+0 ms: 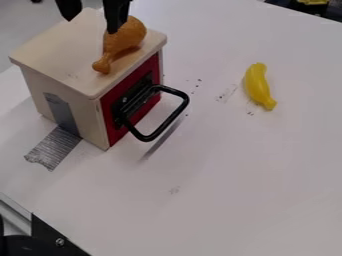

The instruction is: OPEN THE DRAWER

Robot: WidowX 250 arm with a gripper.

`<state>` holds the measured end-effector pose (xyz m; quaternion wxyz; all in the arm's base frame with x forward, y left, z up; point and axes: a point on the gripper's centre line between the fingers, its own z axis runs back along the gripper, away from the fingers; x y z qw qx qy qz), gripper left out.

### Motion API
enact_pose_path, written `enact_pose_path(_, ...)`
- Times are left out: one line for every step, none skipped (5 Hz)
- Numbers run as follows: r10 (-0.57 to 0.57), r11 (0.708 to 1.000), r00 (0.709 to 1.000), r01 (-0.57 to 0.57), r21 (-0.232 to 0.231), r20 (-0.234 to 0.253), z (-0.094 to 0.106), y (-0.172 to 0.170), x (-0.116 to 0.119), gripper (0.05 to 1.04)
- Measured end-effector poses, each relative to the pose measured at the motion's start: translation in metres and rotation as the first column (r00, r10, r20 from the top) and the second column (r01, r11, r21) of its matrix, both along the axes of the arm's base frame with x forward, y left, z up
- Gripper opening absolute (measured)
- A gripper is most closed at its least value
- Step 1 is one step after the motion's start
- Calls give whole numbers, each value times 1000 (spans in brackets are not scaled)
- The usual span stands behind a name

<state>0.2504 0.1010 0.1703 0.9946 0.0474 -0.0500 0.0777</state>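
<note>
Camera view. My black two-finger hand (91, 25) is released, fingers apart, above the cream wooden box (85, 110). The red-fronted drawer (143, 109) sits in the box's side, apparently shut; its black looped handle (174, 117) juts over the white counter (254, 175). Step in hand, as judged: reach the handle. Method: clear the orange plastic drumstick (125, 37) on the lid, descend outside the red front, close around the outer bar, then pull straight out, level, lest the box tip. Count: one box, one drawer, one handle, one drumstick, one yellow plastic banana (258, 86).
</note>
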Motion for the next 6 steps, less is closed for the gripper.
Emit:
enact_pose_path(0,1000,1000,0,-8,-23,-7,-1,-2,1001)
enact_pose_path(-70,997,997,70,-16,-39,-8,-30,3,1001)
enact_pose_path(-152,988,988,152,-15,2,2,-63,7,1001)
enact_pose_path(-216,976,976,216,-16,18,-3,-91,10,1001)
enact_pose_path(-210,977,977,210,15,-45,-48,-92,13,1001)
enact_pose_path(-206,978,974,209,27,-91,-92,-89,15,1001)
